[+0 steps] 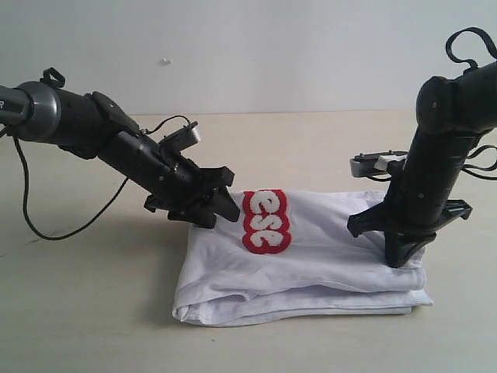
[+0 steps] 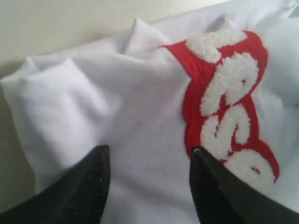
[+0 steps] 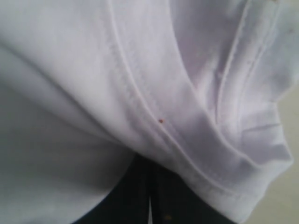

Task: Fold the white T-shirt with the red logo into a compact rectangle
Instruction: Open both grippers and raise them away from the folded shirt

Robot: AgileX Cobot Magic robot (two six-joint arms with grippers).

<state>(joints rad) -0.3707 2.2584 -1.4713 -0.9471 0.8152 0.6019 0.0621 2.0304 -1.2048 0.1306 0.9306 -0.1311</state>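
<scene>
Here, white T-shirt [image 1: 326, 256] lying folded on the bench [image 1: 93, 311], red logo [image 1: 266, 221] sitting just beside the left pincer [image 2: 148, 154], its jaws standing apart over the cloth, right pincer [image 1: 400, 260] pressing closed against the shirt's hem.

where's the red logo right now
In the exterior view the red logo lies atop the folded shirt, left of its middle, just beside the left end effector.

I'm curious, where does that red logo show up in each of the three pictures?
Exterior view: the red logo lies on the white T-shirt, left of middle, beside the left gripper.
Left wrist view: the logo lies close ahead of that gripper, whose jaws stand open.
Right wrist view: not in it, only white cloth.
Shared landmark: the white T-shirt.
</scene>
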